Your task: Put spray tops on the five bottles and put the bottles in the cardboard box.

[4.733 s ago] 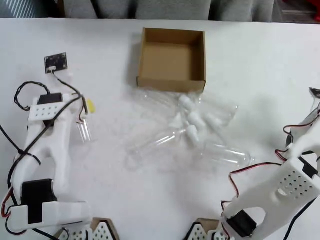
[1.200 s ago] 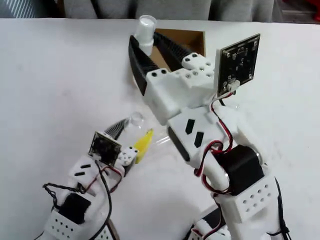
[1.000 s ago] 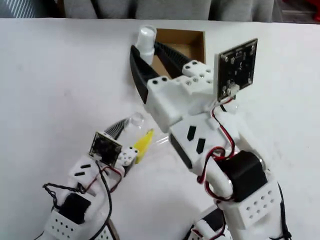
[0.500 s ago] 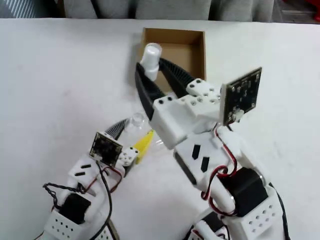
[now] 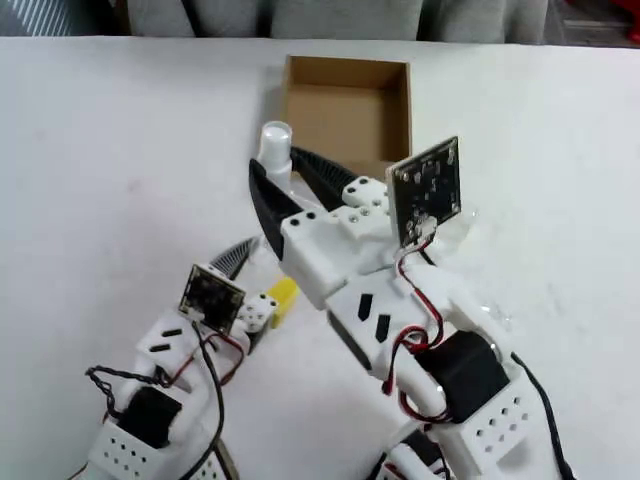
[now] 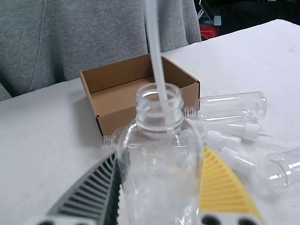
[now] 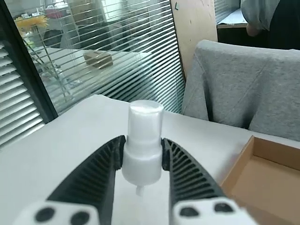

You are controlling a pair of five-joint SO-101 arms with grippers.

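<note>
Table (image 5: 100,150), white, matte surface. Gray chair backs (image 5: 300,15) along top edge of high view; window blinds (image 7: 93,42) in room behind. Cardboard box (image 5: 347,100) open, upper centre. Right gripper (image 5: 278,168) mid-frame, just lower left of box, fingers pinched on upright spray top (image 7: 142,140). Left gripper (image 6: 159,157) lower left, clamped round upright bottle (image 6: 158,108). Top's dip tube (image 6: 157,56) runs down into bottle neck. Loose bottles (image 6: 229,105) & spare tops (image 6: 234,133) lie on table near box.
</note>
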